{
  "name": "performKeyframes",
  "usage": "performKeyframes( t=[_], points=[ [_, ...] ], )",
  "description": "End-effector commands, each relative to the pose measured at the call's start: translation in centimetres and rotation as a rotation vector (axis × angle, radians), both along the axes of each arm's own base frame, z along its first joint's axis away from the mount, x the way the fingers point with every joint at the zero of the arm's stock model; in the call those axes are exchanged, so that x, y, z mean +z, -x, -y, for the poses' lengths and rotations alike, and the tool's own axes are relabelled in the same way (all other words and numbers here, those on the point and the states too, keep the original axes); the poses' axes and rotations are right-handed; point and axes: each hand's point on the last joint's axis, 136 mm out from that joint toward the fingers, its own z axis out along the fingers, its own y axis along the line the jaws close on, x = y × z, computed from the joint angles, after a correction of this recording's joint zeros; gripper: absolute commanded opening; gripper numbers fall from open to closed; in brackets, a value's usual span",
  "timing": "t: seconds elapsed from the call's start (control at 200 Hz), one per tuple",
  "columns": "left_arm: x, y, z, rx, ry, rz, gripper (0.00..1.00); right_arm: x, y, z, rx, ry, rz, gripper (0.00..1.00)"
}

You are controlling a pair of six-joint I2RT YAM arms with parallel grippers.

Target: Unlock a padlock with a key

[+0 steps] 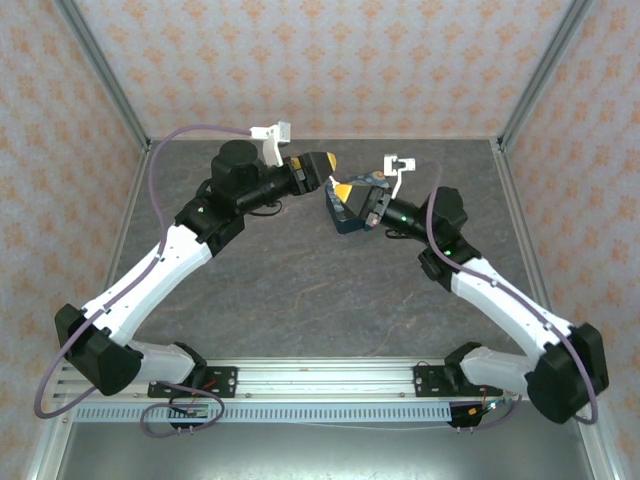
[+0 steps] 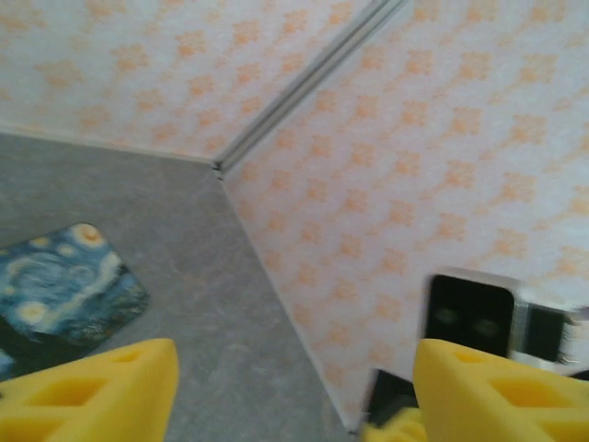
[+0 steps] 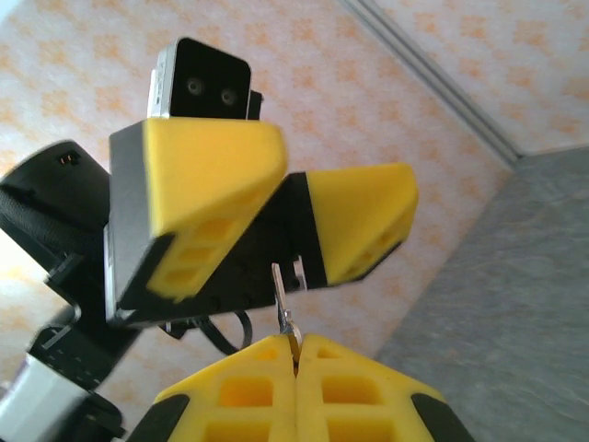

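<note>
Pinching a thin silvery metal piece point(image 3: 282, 299) (key or padlock part, cannot tell), the right jaws are closed tight on its lower end. It stands upright in mid-air, just before the left jaws, which are spread wide and empty. Swirl-printed tin point(image 2: 64, 285) lies on the counter point(image 2: 202, 304).

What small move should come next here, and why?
Probably the left tool should back straight away: its fingers stand open, while the right tool is shut on a thin metal piece, likely the key, standing between those open fingers.
</note>
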Motion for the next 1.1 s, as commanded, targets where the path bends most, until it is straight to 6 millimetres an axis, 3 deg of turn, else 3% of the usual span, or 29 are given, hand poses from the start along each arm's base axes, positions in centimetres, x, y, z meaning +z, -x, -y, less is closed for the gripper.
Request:
performKeyframes(
  t=[0.0, 0.09, 0.21, 0.33, 0.525, 0.686, 0.841, 0.851, 1.091],
  points=[
    [-1.4, -0.3, -2.7, 0.135, -0.066, -0.016, 0.88, -3.3, 0.3, 1.6, -0.094, 0.223, -0.003, 0.0],
    [-3.8, -0.9, -3.6, 0.196, -0.115, -0.071, 1.0, -5.3, 0.4, 3.3, -0.172, 0.358, -0.038, 0.0],
    [-8.5, -2.0, -4.0, 0.244, -0.206, -0.201, 1.0, -7.7, 0.2, 6.3, -0.304, 0.526, -0.092, 0.0],
    [-13.4, -3.3, -2.8, 0.236, -0.261, -0.329, 1.0, -9.3, 0.0, 9.2, -0.425, 0.647, -0.139, 0.0],
    [-20.3, -5.8, -1.1, 0.236, -0.332, -0.481, 1.0, -10.1, 0.8, 10.2, -0.444, 0.677, -0.167, 0.0],
    [-23.9, -7.6, 0.5, 0.219, -0.347, -0.557, 1.0, -10.3, 1.3, 10.6, -0.458, 0.662, -0.174, 0.0],
    [-25.2, -8.9, 1.7, 0.207, -0.328, -0.589, 1.0, -10.5, 1.5, 10.6, -0.451, 0.657, -0.183, 0.0],
    [-26.2, -9.0, 1.8, 0.205, -0.338, -0.605, 1.0, -10.5, 1.5, 10.6, -0.45, 0.657, -0.183, 0.0],
    [-29.9, -9.2, 2.2, 0.196, -0.38, -0.683, 1.0, -10.5, 1.3, 10.7, -0.461, 0.661, -0.18, 0.0]
  ],
)
